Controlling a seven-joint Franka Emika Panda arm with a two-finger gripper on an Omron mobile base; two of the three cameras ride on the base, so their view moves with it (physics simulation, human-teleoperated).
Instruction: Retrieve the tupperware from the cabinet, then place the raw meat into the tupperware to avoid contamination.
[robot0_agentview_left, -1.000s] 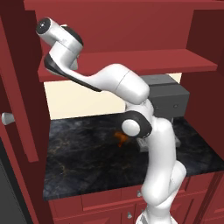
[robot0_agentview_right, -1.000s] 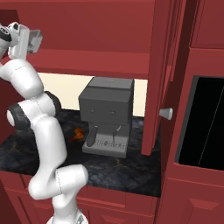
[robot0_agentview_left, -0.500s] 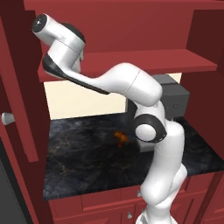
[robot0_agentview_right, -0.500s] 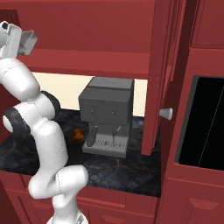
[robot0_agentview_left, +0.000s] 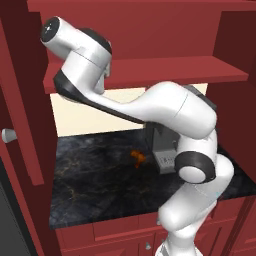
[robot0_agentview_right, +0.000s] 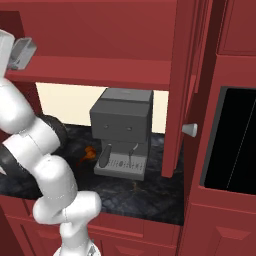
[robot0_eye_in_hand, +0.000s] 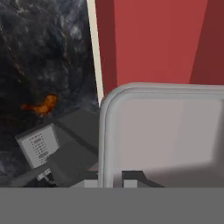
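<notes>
The large dark red wooden wall cabinet (robot0_agentview_right: 100, 35) stands with its raised-panel door (robot0_agentview_right: 181, 85) swung open and its red shelf (robot0_agentview_left: 150, 70) bare at the front. Below it lies the black marbled stone counter (robot0_agentview_left: 90, 175), carrying the big dark grey boxy machine (robot0_agentview_right: 122, 132). The white arm's elbow arches over the counter while its hand is raised beside the shelf.

In the hand view, the small translucent grey-white plastic tupperware (robot0_eye_in_hand: 162, 135) sits right against the gripper (robot0_eye_in_hand: 114, 177), whose two dark tips straddle the tub's rim. The jaws are drawn narrow and appear pinched on that rim, the tub lifted clear of the shelf.

The small orange-brown lumpy raw meat (robot0_eye_in_hand: 41, 105) lies on the counter just beside the machine, well apart from the tub.

Risks, as judged: a rim pinch gives little purchase, so the tub may pivot or slip during a swing downward. The open door and shelf edge lie near the path and could knock it. Set down too close to the machine, the tub may land tilted.
</notes>
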